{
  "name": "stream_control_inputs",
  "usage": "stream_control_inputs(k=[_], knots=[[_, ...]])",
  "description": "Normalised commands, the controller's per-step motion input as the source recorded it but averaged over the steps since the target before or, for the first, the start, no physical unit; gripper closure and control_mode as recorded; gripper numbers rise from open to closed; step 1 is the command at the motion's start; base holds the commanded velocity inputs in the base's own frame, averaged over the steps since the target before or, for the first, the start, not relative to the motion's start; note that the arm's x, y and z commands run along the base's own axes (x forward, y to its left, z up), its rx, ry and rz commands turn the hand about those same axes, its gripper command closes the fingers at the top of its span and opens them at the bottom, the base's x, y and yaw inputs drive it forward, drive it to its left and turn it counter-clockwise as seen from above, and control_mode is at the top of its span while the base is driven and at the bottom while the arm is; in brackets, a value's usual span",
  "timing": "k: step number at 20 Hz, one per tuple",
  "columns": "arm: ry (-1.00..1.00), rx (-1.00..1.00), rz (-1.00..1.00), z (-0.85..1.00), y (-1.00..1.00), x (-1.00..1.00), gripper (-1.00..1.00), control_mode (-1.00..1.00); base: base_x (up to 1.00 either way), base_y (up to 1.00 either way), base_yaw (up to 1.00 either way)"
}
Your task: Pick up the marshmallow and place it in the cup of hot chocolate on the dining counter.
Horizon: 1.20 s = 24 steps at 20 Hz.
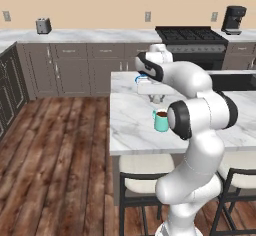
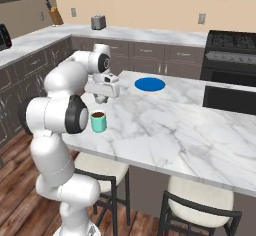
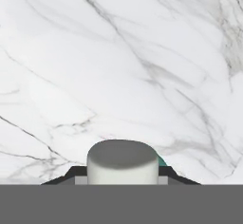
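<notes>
Our end effector (image 3: 123, 180) is pinching the marshmallow (image 3: 123, 163), a short white cylinder held by its sides, above the marble counter (image 1: 131, 122). The teal cup of hot chocolate (image 1: 160, 120) stands just beyond it toward six o'clock in the left base view. We judge the marshmallow light, soft and squashy, so a gentle grip across its curved sides suits it.

White marshmallow (image 3: 123, 163) held above marble dining counter (image 2: 165, 125), teal cup of hot chocolate (image 2: 98, 122) upright
</notes>
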Motion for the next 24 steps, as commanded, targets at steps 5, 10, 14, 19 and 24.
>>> stream_control_inputs(k=[5,10,14,19,24], knots=[[0.00,0.00,0.00,-0.01,-0.05,-0.18,1.00,-1.00,0.00,0.00,0.00],[-0.01,0.00,0.00,0.00,0.00,-0.15,1.00,-1.00,0.00,0.00,0.00],[0.00,0.00,0.00,0.00,0.00,-0.20,1.00,-1.00,0.00,0.00,0.00],[0.00,0.00,0.00,0.05,0.00,-0.31,1.00,-1.00,0.00,0.00,0.00],[0.00,0.00,0.00,0.00,0.00,-0.21,1.00,-1.00,0.00,0.00,0.00]])
